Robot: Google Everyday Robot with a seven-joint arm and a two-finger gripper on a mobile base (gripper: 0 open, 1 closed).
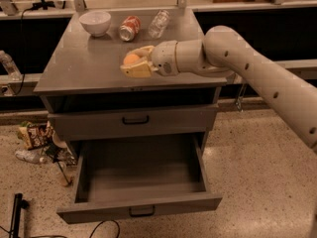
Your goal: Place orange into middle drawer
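The orange (131,59) is a small round fruit held between the pale fingers of my gripper (133,62) over the front part of the grey cabinet top (79,68). The gripper is shut on it and points left; the white arm (237,58) reaches in from the right. The orange is clear of the top. The middle drawer (141,182) is pulled out wide open below, a shallow grey tray with a black handle (142,211) on its front. It holds nothing.
A white bowl (95,22), a tipped orange-and-white soda can (130,28) and a lying clear plastic bottle (158,24) sit at the back of the top. The upper drawer (136,120) is closed. Litter and a snack bag (32,135) lie on the floor at left.
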